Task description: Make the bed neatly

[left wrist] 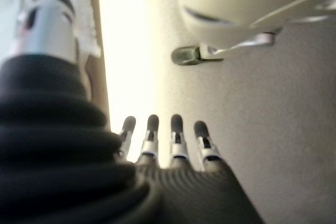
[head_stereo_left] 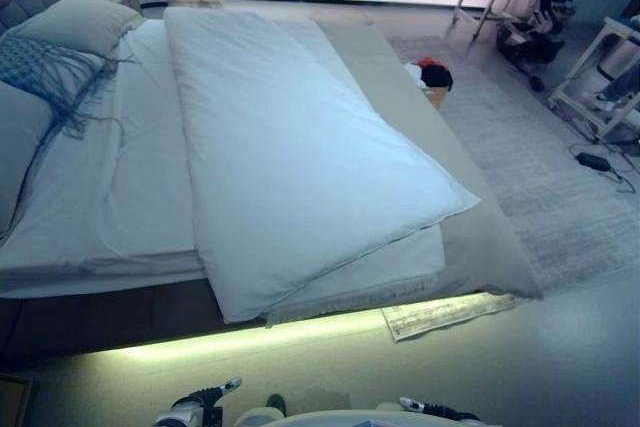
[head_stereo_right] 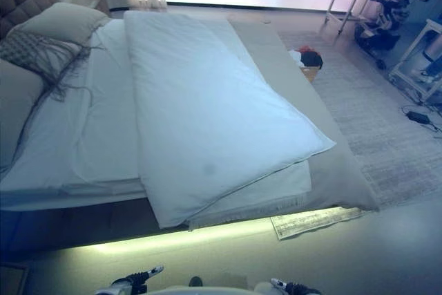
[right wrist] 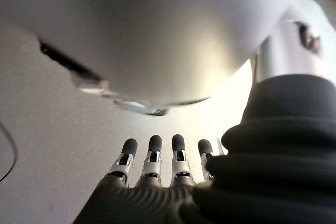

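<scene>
A bed with a white sheet fills the head views. A white duvet lies folded lengthwise over the bed's middle and right, its near corner hanging over the side edge. Pillows and a fringed blue-grey throw lie at the headboard end on the left. My left hand and right hand hang low at the bottom edge, apart from the bed. In the wrist views the left hand's fingers and the right hand's fingers are straight and hold nothing.
A lit strip glows under the bed's near side. A patterned mat lies on the floor by the bed's corner. A basket with clothes stands beyond the bed on a grey rug. White tables and equipment stand at the far right.
</scene>
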Available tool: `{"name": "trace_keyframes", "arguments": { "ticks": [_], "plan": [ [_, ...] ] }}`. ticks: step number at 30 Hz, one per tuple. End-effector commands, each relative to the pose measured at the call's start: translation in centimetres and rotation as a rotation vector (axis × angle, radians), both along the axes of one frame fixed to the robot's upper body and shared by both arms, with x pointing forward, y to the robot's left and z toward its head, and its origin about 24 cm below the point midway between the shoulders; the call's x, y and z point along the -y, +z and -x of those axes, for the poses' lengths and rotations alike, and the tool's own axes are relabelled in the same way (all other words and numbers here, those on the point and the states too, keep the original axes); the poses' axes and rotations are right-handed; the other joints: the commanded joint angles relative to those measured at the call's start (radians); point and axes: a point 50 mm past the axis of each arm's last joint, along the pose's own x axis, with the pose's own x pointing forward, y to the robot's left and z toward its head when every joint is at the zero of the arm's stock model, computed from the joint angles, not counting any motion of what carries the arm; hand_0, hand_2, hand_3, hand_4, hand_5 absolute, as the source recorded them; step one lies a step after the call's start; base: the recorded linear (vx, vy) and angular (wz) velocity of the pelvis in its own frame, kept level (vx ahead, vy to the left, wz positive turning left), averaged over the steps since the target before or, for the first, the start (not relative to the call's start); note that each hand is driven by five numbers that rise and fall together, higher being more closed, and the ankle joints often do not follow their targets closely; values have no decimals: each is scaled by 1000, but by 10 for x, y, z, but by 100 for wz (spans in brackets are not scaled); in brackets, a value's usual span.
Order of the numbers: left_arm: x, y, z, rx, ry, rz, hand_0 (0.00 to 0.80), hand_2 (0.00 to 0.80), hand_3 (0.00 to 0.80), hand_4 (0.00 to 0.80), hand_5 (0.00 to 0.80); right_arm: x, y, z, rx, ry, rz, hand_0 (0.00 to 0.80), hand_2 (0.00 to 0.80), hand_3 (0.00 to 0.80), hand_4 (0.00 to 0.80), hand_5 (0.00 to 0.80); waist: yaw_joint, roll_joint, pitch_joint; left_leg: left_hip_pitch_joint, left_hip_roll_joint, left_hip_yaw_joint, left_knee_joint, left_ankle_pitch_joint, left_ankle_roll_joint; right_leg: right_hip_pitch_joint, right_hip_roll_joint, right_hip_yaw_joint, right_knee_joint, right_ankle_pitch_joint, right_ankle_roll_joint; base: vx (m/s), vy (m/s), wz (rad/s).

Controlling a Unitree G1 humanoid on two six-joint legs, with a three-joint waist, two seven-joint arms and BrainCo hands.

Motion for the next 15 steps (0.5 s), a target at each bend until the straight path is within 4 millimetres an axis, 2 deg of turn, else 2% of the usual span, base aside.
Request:
{"name": "trace_keyframes", "arguments": {
  "ticks": [1,4,7,11,15],
  "plan": [
    [0,4,-17,58,-14,4,0,0,0,0,0,0,-1,4,-27,-38,5,0,0,0,0,0,-29,-20,44,-4,-27,-2,81,-104,-18,-24,7,1,-64,192,-25,214,-65,39],
    [5,0,-6,38,25,17,0,0,0,0,0,-1,-2,10,-45,4,16,0,0,0,0,0,-31,-31,25,42,-39,-12,108,-149,-11,17,6,-15,-97,180,-31,269,-69,50],
    [6,-3,9,-17,53,17,0,0,0,0,0,1,-1,5,-17,28,29,0,0,0,0,0,-22,-35,1,65,-39,-32,127,-164,-18,71,11,-20,-103,153,-45,283,-85,41],
    [4,-5,23,-74,28,13,0,0,0,0,0,-3,2,-11,42,32,12,0,0,0,0,0,-15,-33,-12,87,-25,-38,126,-166,-27,104,16,-34,-77,111,-58,254,-89,3],
    [4,-6,24,-69,16,21,0,0,0,0,0,-6,2,-15,47,48,-5,0,0,0,0,0,-15,-27,-11,94,-15,-52,137,-174,-30,109,23,-32,-39,74,-69,203,-86,-1]
  ]
}}
